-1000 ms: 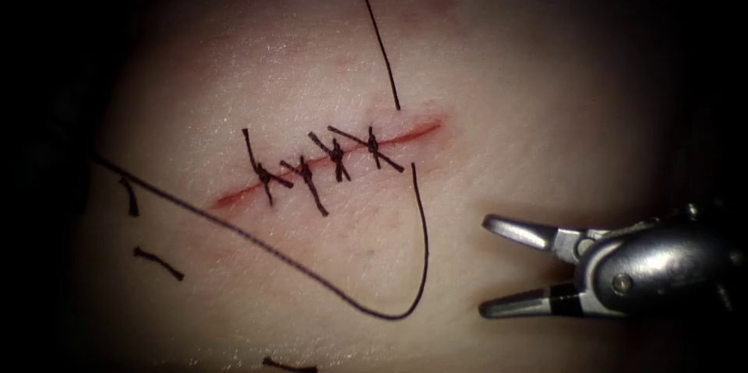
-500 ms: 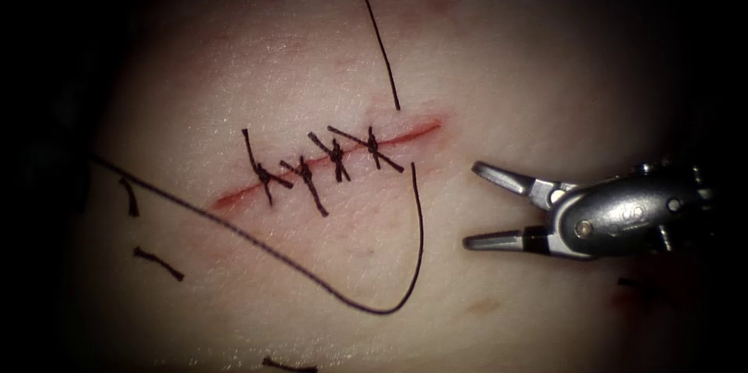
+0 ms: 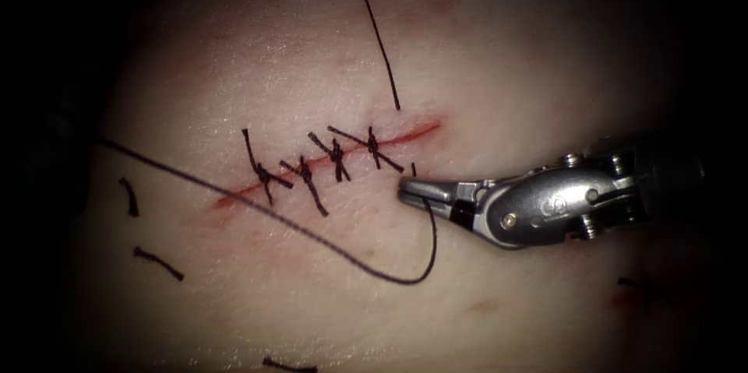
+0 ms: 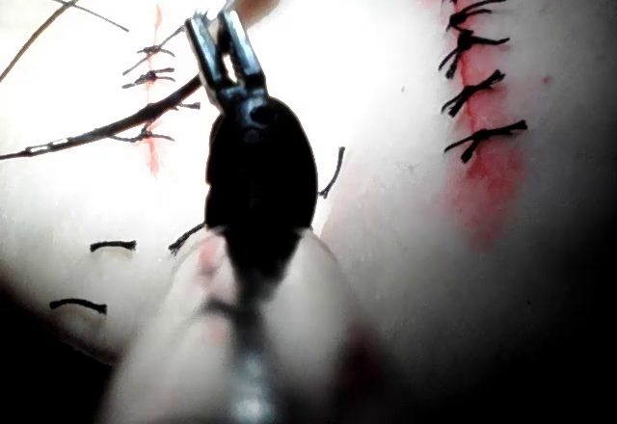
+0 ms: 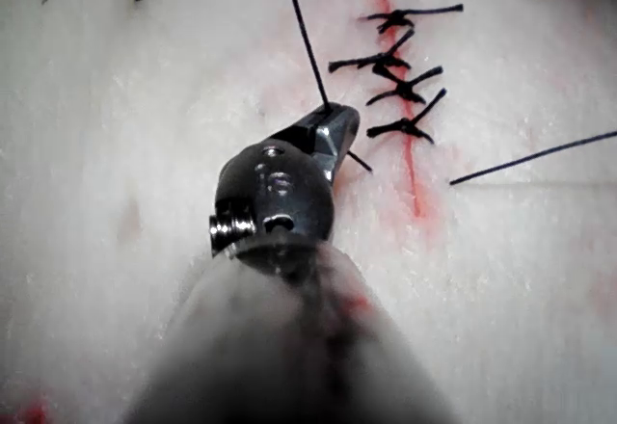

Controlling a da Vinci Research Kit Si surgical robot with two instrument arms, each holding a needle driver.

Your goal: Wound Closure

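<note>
The cut (image 3: 327, 159) runs aslant across the middle of the tissue (image 3: 506, 69), reddened along its line, and four knotted stitches (image 3: 336, 153) cross it side by side; its right end past the last stitch lies unstitched. The thread (image 3: 273, 213) comes out of the tissue just below that right end, drops in a loop, and sweeps away to the left over the skin below the cut; another strand of it rises from just above the cut's right end toward the top of the endoscope view. The right gripper (image 3: 413, 190) lies just below the right end of the cut, on its lower side, with its jaws closed on the thread close to where the thread leaves the tissue; in the right wrist view the right gripper (image 5: 333, 125) shows the same pinch beside the stitches. The left gripper (image 4: 224, 43) shows in the left wrist view with its jaws a little apart and nothing between them; a strand of thread passes behind it. Several short cut ends of thread (image 3: 158, 262) lie loose on the tissue, left of the cut and below it.
</note>
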